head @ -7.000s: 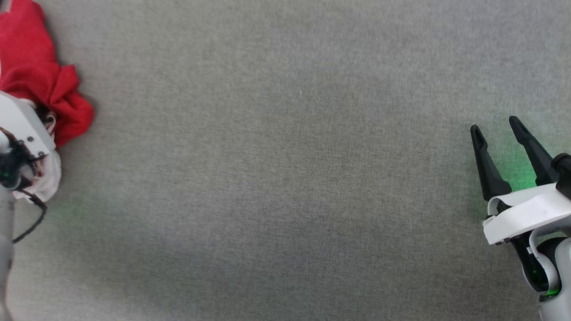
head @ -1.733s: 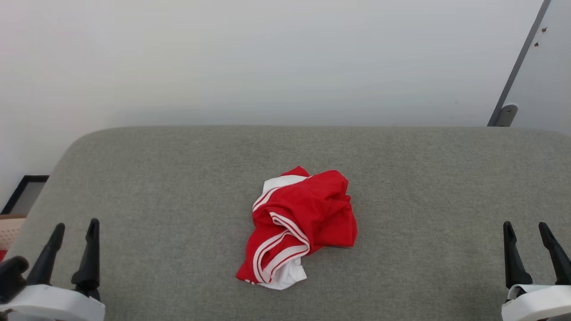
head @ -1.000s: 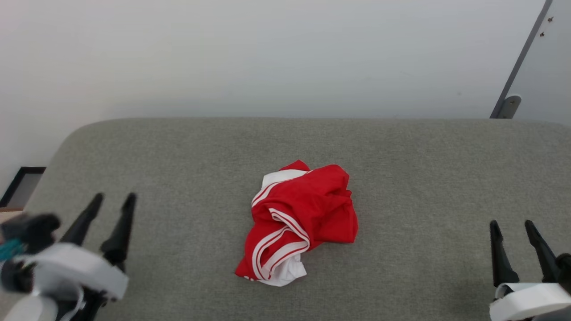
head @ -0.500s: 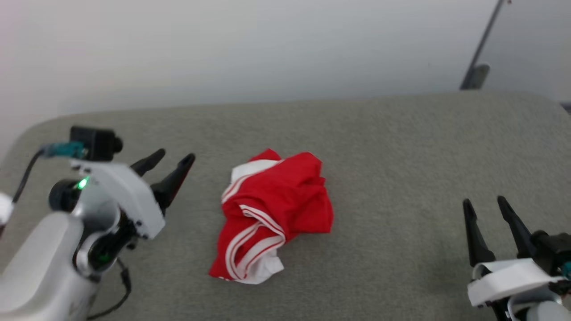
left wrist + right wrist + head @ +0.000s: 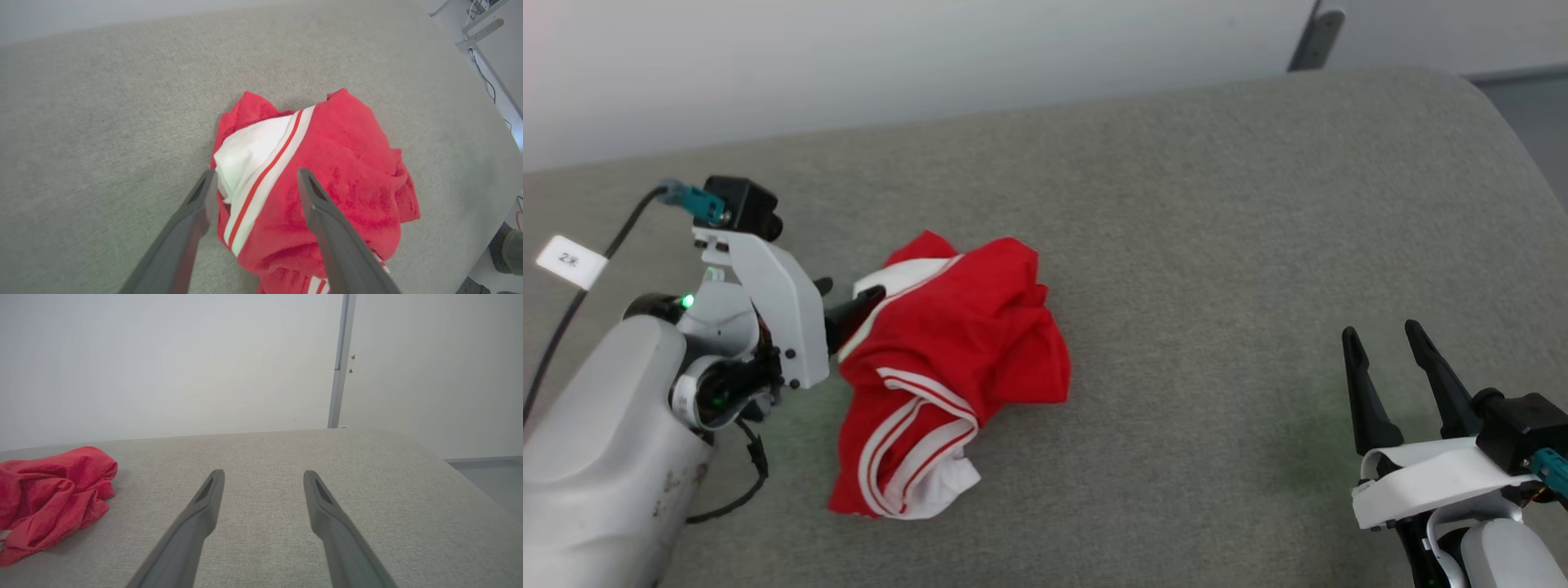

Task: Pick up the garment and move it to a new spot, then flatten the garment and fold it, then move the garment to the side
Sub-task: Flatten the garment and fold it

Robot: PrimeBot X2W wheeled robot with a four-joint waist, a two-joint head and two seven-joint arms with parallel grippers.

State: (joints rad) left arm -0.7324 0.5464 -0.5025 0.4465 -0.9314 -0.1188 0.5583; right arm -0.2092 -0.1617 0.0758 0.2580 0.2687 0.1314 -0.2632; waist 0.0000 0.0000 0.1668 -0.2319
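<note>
Likely limp, the crumpled red-and-white jersey garment (image 5: 956,351) suits pinching the striped fold between the left gripper's (image 5: 253,180) wide jaws.

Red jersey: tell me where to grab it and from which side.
Best bet: grip the raised white sleeve fold with striped trim, on the crumpled jersey's left edge. Come from the left: the left gripper is open, its fingers straddling that ridge.
</note>
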